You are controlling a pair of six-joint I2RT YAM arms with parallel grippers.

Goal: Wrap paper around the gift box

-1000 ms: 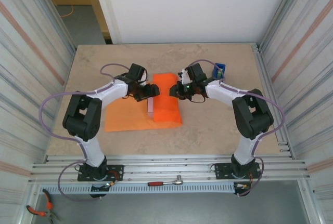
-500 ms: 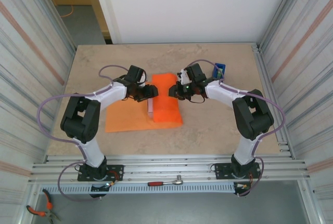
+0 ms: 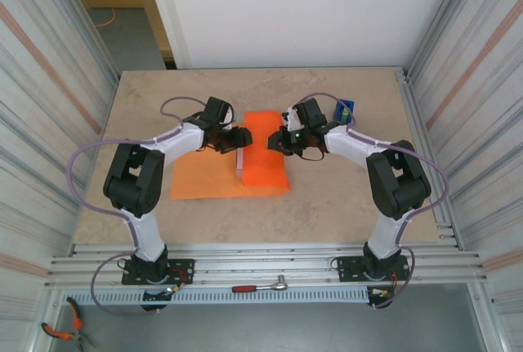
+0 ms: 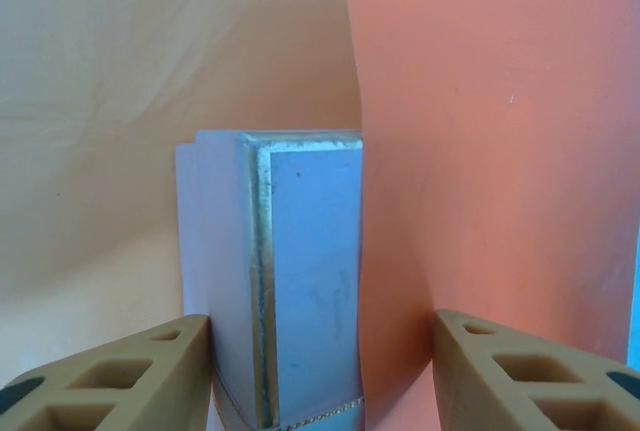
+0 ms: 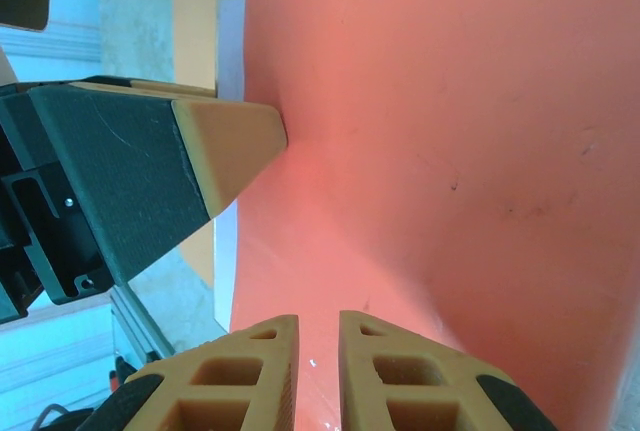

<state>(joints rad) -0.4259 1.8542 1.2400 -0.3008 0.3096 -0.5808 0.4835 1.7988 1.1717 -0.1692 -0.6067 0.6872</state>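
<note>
Paper [image 3: 265,156], thin and surely quick to crease, lies under the gift box [image 3: 239,161] and up against its side in the middle of the overhead view. I'd take it by a free edge, since the light, stiff box would likely slide if shoved. The left gripper [image 3: 239,139] reaches steeply down from the left, jaws spread either side of the box; whether they squeeze it I cannot tell. The right gripper [image 3: 276,141] mirrors it, fingers nearly together, near the sheet
</note>
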